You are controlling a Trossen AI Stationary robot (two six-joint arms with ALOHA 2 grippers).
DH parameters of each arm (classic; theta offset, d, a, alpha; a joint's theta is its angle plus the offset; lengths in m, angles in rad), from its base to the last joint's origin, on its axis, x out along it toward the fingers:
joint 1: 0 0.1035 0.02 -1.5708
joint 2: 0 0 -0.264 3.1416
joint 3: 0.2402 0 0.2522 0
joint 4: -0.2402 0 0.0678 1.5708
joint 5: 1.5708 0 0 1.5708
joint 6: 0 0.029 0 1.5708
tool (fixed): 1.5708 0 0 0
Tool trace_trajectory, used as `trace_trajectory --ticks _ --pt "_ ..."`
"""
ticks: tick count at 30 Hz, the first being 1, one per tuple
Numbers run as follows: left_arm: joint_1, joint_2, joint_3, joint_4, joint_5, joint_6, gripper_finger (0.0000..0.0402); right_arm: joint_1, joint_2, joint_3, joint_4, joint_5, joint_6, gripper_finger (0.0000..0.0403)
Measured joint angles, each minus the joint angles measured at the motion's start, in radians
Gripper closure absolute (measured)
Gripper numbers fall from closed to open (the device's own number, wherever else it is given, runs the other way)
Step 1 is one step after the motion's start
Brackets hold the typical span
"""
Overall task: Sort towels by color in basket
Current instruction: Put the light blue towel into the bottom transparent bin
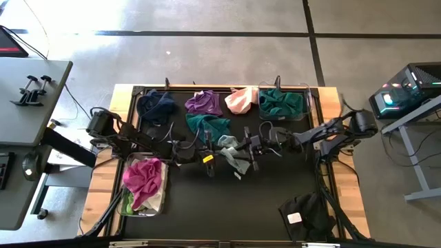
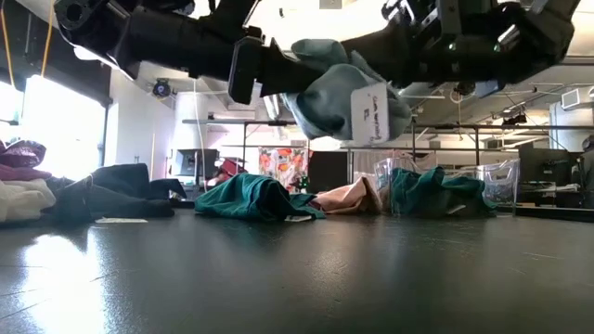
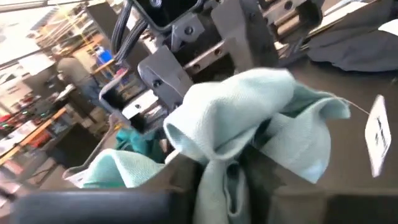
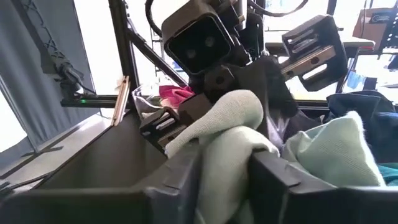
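Both arms meet over the middle of the table (image 1: 227, 207), holding one mint towel (image 1: 233, 153) in the air between them. The step in hand looks like a handover, or a shared lift, of this towel.

The left gripper (image 1: 207, 157) comes in from the left edge; in its wrist view the cloth runs down between its two fingers, so it seems to be pinching a fold. The right gripper (image 1: 253, 150) comes in from the right edge, and its wrist view shows a roll of the same cloth lying between its fingers too. Whether that claw is gripping or letting go I cannot tell. In the low view the towel hangs well clear of the table, a white tag (image 2: 369, 108) dangling from it.

Other towels lie along the far edge: navy (image 1: 156, 105), purple (image 1: 204, 102), pink (image 1: 241, 100), and teal (image 1: 281, 103) in a clear bin (image 1: 311, 96). A second teal towel (image 1: 208, 124) sits just in front of the purple one. A magenta towel (image 1: 143, 175) fills a basket (image 1: 163, 200) near the left edge; a black one (image 1: 306, 213) lies at the near right corner.

Next, one claw likely has to let go cleanly so the other can carry the mint towel to its place; no mint pile shows yet.
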Motion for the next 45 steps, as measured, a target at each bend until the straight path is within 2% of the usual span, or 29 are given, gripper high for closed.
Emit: trace_trajectory --ticks 2,4,6,9,12,16,18,20,23,25,26,27,30,35,41,45 --pt "-0.019 -0.014 0.0 -0.036 -0.058 0.0 0.0375 -0.008 -0.068 0.0 -0.093 0.003 -0.018 0.0264" --pt "-0.04 -0.044 -0.004 -0.124 -0.12 -0.004 0.039 -0.011 -0.149 0.002 -0.203 0.031 -0.027 0.0252" --pt "-0.065 -0.088 -0.005 -0.216 -0.174 -0.023 0.0388 -0.011 -0.225 0.004 -0.325 0.086 -0.026 0.0249" --pt "-0.119 -0.185 -0.003 -0.26 -0.286 -0.048 0.0379 0.012 -0.298 0.002 -0.473 0.169 -0.027 0.0248" --pt "-0.196 -0.285 -0.003 -0.27 -0.369 0.034 0.0378 0.042 -0.319 0.003 -0.514 0.234 -0.028 0.0247" --pt "-0.301 -0.435 0.025 -0.275 -0.409 0.153 0.0383 0.081 -0.303 0.002 -0.531 0.254 -0.057 0.0247" --pt "-0.358 -0.502 0.07 -0.328 -0.452 0.194 0.0383 0.099 -0.295 0.002 -0.531 0.254 -0.065 0.0247" --pt "-0.416 -0.546 0.139 -0.423 -0.565 0.236 0.0383 0.116 -0.287 0.001 -0.532 0.254 -0.071 0.0247" --pt "-0.485 -0.58 0.267 -0.68 -0.8 0.23 0.0384 0.133 -0.287 0.001 -0.533 0.254 -0.072 0.0247" --pt "-0.514 -0.591 0.342 -0.915 -0.907 0.11 0.0384 0.141 -0.287 0.001 -0.533 0.254 -0.074 0.0247" --pt "-0.527 -0.596 0.376 -1.041 -0.918 0.01 0.0384 0.144 -0.287 0.001 -0.531 0.254 -0.08 0.0247" --pt "-0.539 -0.602 0.404 -1.172 -0.897 -0.112 0.0384 0.146 -0.287 0.001 -0.529 0.254 -0.08 0.0247" --pt "-0.572 -0.619 0.455 -1.482 -0.693 -0.455 0.0384 0.147 -0.287 0.001 -0.532 0.265 -0.08 0.0247" --pt "-0.613 -0.623 0.449 -1.794 -0.572 -0.83 0.0385 0.147 -0.287 0.001 -0.532 0.286 -0.08 0.0247" --pt "-0.6 -0.625 0.495 -2.135 -0.311 -1.27 0.0385 0.146 -0.287 0.001 -0.529 0.286 -0.08 0.0247" --pt "-0.601 -0.618 0.517 -2.272 -0.171 -1.48 0.0385 0.146 -0.287 0.0 -0.519 0.286 -0.063 0.0247"
